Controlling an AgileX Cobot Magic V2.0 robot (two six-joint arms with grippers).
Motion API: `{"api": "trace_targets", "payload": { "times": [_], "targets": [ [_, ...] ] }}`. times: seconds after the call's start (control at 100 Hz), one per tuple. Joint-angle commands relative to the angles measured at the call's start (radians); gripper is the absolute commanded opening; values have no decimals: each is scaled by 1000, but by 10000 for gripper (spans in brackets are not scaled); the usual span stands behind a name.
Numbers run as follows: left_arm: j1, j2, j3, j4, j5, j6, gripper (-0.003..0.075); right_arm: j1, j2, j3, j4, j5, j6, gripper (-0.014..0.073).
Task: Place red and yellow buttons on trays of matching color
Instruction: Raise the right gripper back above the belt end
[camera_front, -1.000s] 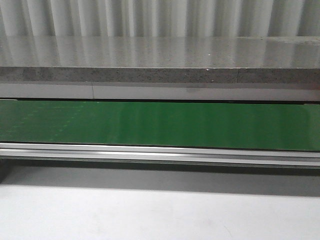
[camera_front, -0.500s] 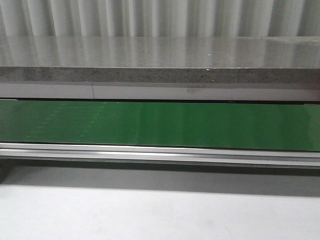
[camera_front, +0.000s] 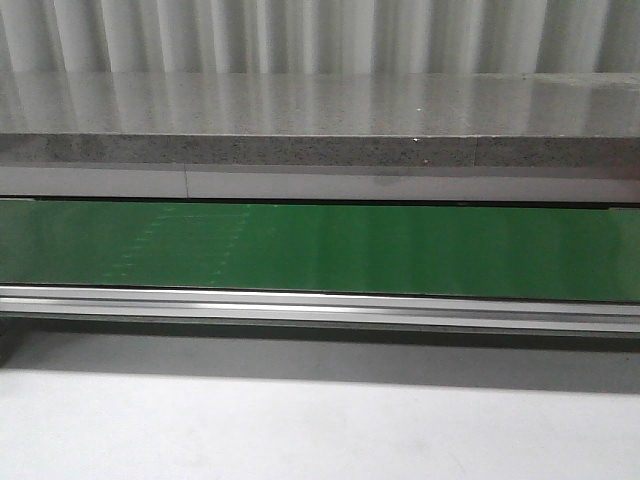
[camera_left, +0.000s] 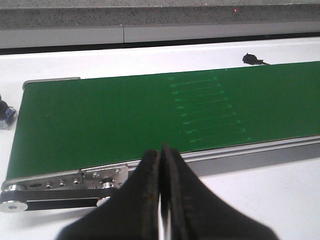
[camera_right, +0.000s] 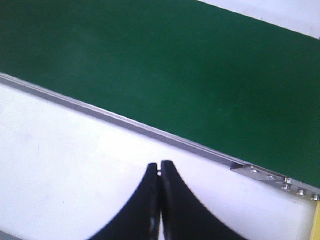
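Faint marks on green belt (camera_front: 320, 250) drifted rightward; left fingers (camera_left: 150, 172) and right fingers (camera_right: 152, 175) closed, empty.

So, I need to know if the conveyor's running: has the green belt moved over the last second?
Yes. The faint pale marks on the green belt have drifted rightward, from left of the seam in the grey ledge to beneath it.

Bright, even light — soft glare on belt (camera_front: 400, 250)
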Motion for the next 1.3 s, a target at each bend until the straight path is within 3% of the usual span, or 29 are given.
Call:
{"api": "trace_targets", "payload": {
  "times": [0.0,0.37,0.61,0.87,1.01,1.13,1.29],
  "targets": [
    [-6,2,-30,-14,-67,1,-20,12,-100,18,0,-68,-16,-65],
    [-6,2,-30,-14,-67,1,-20,13,-556,147,0,-61,-16,-65],
    [4,41,-48,-3,-65,1,-20,13,-659,155,0,-23,-16,-65],
    [159,238,-246,-5,-62,-52,-20,13,-659,155,1,-25,-16,-65],
    [286,390,-392,-7,72,-65,-11,13,-659,155,1,-25,-16,-65],
    [372,529,-510,-7,178,-65,123,13,-659,155,1,-25,-16,-65],
    [442,687,-611,-7,199,-65,457,13,-659,155,1,-25,-16,-65]
  ]
}}
